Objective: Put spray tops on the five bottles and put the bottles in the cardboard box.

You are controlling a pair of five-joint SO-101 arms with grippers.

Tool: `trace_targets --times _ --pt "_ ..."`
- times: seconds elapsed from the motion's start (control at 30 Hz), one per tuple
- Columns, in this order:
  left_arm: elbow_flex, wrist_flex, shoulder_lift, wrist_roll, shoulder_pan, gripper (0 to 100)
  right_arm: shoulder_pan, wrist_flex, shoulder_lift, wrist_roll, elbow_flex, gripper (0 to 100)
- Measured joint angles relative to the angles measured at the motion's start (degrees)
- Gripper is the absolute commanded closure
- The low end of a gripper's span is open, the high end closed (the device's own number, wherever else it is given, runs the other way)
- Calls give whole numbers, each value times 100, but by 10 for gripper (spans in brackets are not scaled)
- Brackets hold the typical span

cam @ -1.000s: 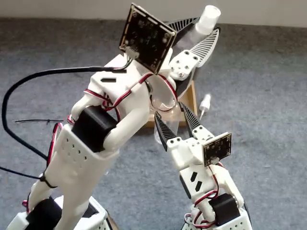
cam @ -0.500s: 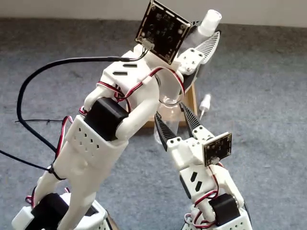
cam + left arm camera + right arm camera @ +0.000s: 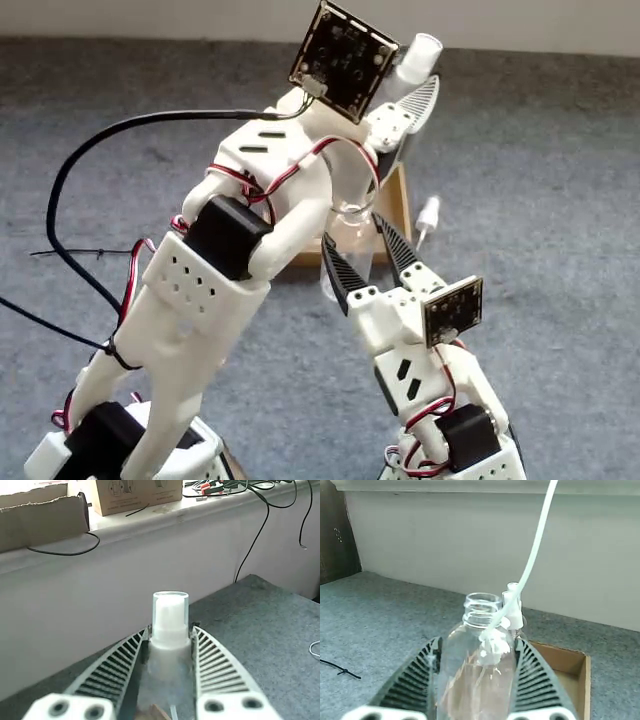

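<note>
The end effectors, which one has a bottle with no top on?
The bottle in the right end effector: open neck. The left end effector holds a spray top.

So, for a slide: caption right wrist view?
Right gripper clamps a clear uncapped plastic bottle; thin white spray-top tube slants toward its neck.

The tabletop [image 3: 560,150] is a flecked grey with a carpet-like weave. The left arm [image 3: 230,290] and right arm [image 3: 420,370] have white shells, black motor blocks and twisted red-and-white wires; a black cable [image 3: 70,180] trails from the left one. The left pincer [image 3: 170,629] shows pale ribs striped with dark slots; the right pincer has black ribs. The spray top [image 3: 167,670] is white under a clear cap. The open bottle [image 3: 477,680] is clear and the cardboard box [image 3: 570,662] is tan.
</note>
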Motion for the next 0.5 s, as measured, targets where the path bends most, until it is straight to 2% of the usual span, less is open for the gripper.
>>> trace_targets --times 0.3,0.5 --pt "-281 -167 -70 0 -18 995 9 0 0 0 0 994" --pt "-352 -167 -70 -369 -62 995 9 0 0 0 0 994"
